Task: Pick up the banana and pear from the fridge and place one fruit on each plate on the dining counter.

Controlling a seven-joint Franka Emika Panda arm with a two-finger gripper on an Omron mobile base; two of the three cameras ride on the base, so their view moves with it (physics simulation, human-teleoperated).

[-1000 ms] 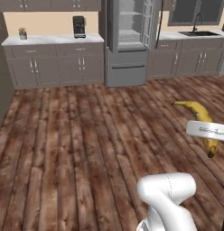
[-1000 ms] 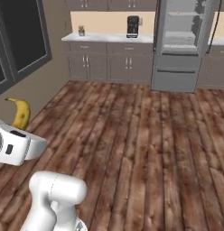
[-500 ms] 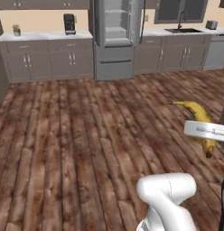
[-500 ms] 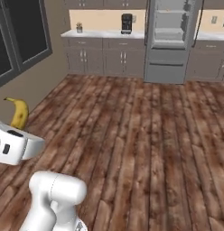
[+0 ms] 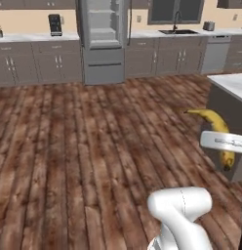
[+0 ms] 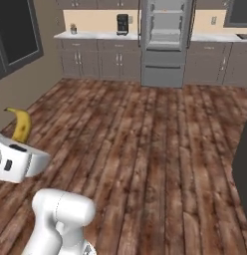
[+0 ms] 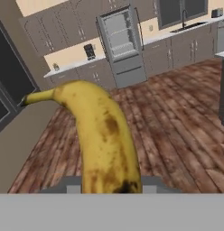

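My gripper (image 5: 224, 146) is shut on the banana (image 5: 213, 119), a long curved yellow one with dark tips, carried above the wood floor. From the right base the banana (image 6: 21, 125) stands up out of the gripper (image 6: 18, 145). In the hand view the banana (image 7: 102, 135) rises close up from between the gripper (image 7: 111, 185) tips. The fridge (image 5: 103, 34) stands far back with its doors open and white shelves showing; I also see the fridge (image 6: 166, 40) and the fridge (image 7: 123, 43) in the other views. A corner of the dining counter (image 5: 232, 83) shows at right. The pear and the plates are out of view.
Grey wall cabinets (image 5: 40, 63) with a marble top flank the fridge, holding a black coffee machine (image 5: 55, 24) and a sink (image 5: 179, 31). A dark window (image 6: 18, 37) lines the left wall. Wide wooden floor (image 5: 93, 141) lies between me and the fridge.
The whole scene has slid left in the base views, so the base has turned. The dining counter's corner has come into view at right. The banana stays in the gripper.
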